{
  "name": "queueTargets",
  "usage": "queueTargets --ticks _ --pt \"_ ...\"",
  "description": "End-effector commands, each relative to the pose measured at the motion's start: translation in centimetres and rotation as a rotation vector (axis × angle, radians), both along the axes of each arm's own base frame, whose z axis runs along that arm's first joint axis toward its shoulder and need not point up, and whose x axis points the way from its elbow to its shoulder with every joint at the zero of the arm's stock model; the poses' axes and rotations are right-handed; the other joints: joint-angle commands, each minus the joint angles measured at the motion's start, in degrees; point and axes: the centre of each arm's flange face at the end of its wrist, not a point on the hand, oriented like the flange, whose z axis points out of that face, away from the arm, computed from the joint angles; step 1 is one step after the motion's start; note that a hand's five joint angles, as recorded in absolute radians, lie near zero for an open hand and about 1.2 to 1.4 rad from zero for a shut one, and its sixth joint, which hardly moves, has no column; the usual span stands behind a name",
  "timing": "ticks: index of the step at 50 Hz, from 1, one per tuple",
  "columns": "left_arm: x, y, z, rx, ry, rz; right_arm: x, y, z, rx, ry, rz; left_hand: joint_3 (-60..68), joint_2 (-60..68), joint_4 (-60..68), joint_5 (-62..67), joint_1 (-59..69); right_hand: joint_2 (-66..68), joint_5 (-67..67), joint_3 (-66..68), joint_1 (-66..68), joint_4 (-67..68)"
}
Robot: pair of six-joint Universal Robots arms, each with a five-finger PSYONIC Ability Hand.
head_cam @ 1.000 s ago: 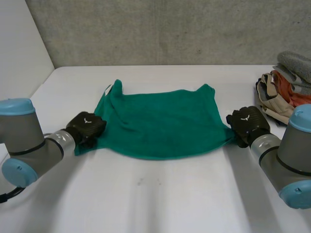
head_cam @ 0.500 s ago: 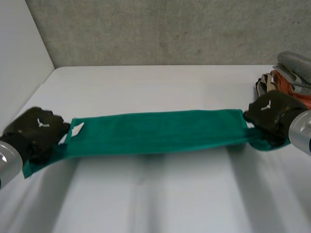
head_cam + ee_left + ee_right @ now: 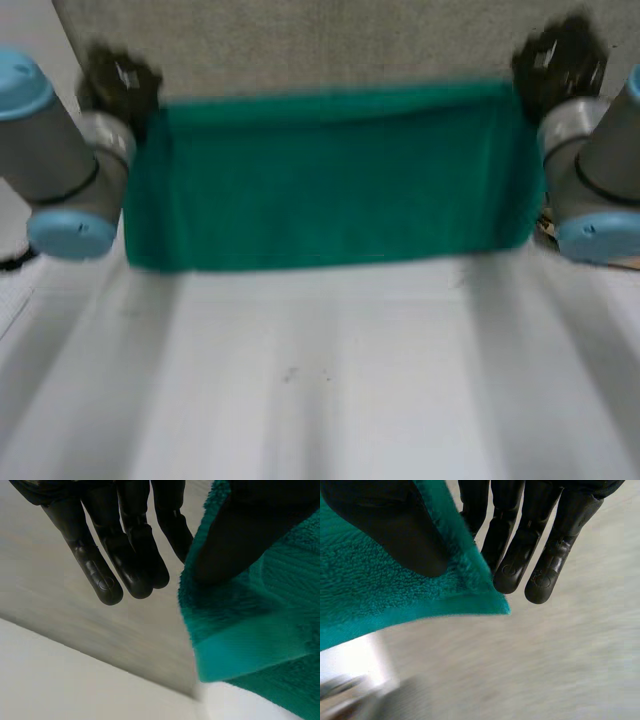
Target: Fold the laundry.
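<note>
The green terry-cloth towel (image 3: 330, 180) hangs in the air above the white worktop (image 3: 320, 380), stretched wide between the two arms like a banner, its top edge level and its lower hem straight; whether that hem touches the worktop cannot be told. The left robot hand (image 3: 118, 80) has one top corner and the right robot hand (image 3: 557, 62) the other. In each wrist view the thumb lies across the looped face of the cloth and presses it against nearly straight fingers behind the edge, so each hand pinches its corner and holds nothing else. The cloth looks thick and soft, with a flat woven band along its hem (image 3: 245, 655) and no visible creases across the hanging panel. The step in hand seems to be the lift and spread that squares the towel before a fold. The next move probably calls for both hands to travel together at equal height, keeping the top edge taut, so the cloth lies down flat or doubles over evenly without a corner slipping from either pinch.
</note>
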Motion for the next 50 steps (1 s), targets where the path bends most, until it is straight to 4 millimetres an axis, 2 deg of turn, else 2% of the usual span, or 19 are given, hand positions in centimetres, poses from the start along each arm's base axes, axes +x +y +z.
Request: queueTargets --ticks 1,8,12,13,16,17,20,21,26,28,31,32,35,36,39,40,42,46,50 --pt "-0.5 0.2 6.2 -0.381 0.118 -0.046 0.8 0.0 4.6 -0.291 -0.064 0.070 11.78 11.48 11.35 13.24 15.68 12.36 12.98 11.80 23.97 11.94" --pt "0.8 -0.2 1.8 -0.214 0.135 -0.045 1.6 0.7 2.2 -0.207 -0.052 0.098 11.78 11.48 11.35 13.24 15.68 12.36 12.98 11.80 23.97 11.94" --pt "1.7 -0.1 -1.7 -0.115 0.117 -0.032 1.7 1.1 -0.4 -0.125 -0.058 0.114 11.78 11.48 11.35 13.24 15.68 12.36 12.98 11.80 23.97 11.94" --pt "1.8 0.2 -3.1 -0.075 0.108 -0.031 1.6 1.2 -1.9 -0.077 -0.060 0.118 11.78 11.48 11.35 13.24 15.68 12.36 12.98 11.80 23.97 11.94" --pt "1.9 0.6 -5.2 -0.016 0.091 -0.034 1.6 1.2 -5.1 0.018 -0.056 0.124 11.78 11.48 11.35 13.24 15.68 12.36 12.98 11.80 23.97 11.94" --pt "2.0 0.9 -6.8 0.031 0.081 -0.034 1.5 1.4 -7.2 0.086 -0.050 0.126 11.78 11.48 11.35 13.24 15.68 12.36 12.98 11.80 23.97 11.94" --pt "2.1 1.4 -10.1 0.126 0.057 -0.031 1.3 2.0 -10.1 0.196 -0.043 0.129 11.78 11.48 11.35 13.24 15.68 12.36 12.98 11.80 23.97 11.94" --pt "2.0 2.0 -12.2 0.184 0.037 -0.036 1.1 2.5 -11.8 0.271 -0.038 0.131 11.78 11.48 11.35 13.24 15.68 12.36 12.98 11.80 23.97 11.94" --pt "2.7 4.6 -15.9 0.321 0.001 -0.029 0.1 4.3 -15.4 0.481 -0.031 0.118 11.78 11.48 11.35 13.24 15.68 12.36 12.98 11.80 23.97 11.94" --pt "3.1 5.7 -16.4 0.360 -0.013 -0.025 -0.2 5.2 -16.2 0.548 -0.014 0.112 11.78 11.48 11.35 13.24 15.68 12.36 12.98 11.80 23.97 11.94" --pt "3.8 8.2 -15.6 0.415 -0.040 -0.022 -1.1 7.7 -17.2 0.689 0.017 0.101 11.78 11.48 11.35 13.24 15.68 12.36 12.98 11.80 23.97 11.94" --pt "4.0 8.9 -15.5 0.436 -0.051 -0.020 -1.8 9.0 -16.4 0.735 0.033 0.094 11.78 11.48 11.35 13.24 15.68 12.36 12.98 11.80 23.97 11.94" --pt "5.1 12.0 -14.9 0.539 -0.109 -0.008 -3.1 10.8 -15.0 0.798 0.056 0.073 11.78 11.48 11.35 13.24 15.68 12.36 12.98 11.80 23.97 11.94" --pt "5.8 13.9 -14.6 0.616 -0.160 0.000 -4.4 11.9 -14.2 0.857 0.081 0.044 11.78 11.48 11.35 13.24 15.68 12.36 12.98 11.80 23.97 11.94" --pt "7.4 16.6 -14.5 0.751 -0.248 0.024 -6.3 13.7 -13.4 0.955 0.147 0.005 11.78 11.48 11.35 13.24 15.68 12.36 12.98 11.80 23.97 11.94" --pt "8.5 18.2 -14.5 0.849 -0.297 0.042 -7.4 14.9 -13.0 1.022 0.208 -0.012 11.78 11.48 11.35 13.24 15.68 12.36 12.98 11.80 23.97 11.94" --pt "9.4 19.4 -14.3 0.929 -0.338 0.054 -8.5 15.8 -12.7 1.076 0.256 -0.028 11.78 11.48 11.35 13.24 15.68 12.36 12.98 11.80 23.97 11.94" --pt "9.6 19.8 -13.7 0.943 -0.366 0.047 -9.8 15.6 -12.3 1.088 0.273 -0.041 11.78 11.48 11.35 13.24 15.68 12.36 12.98 11.80 23.97 11.94" --pt "8.4 17.8 -12.5 0.787 -0.350 0.030 -8.9 14.5 -11.9 0.984 0.247 -0.019 11.78 11.48 11.35 13.24 15.68 12.36 12.98 11.80 23.97 11.94"
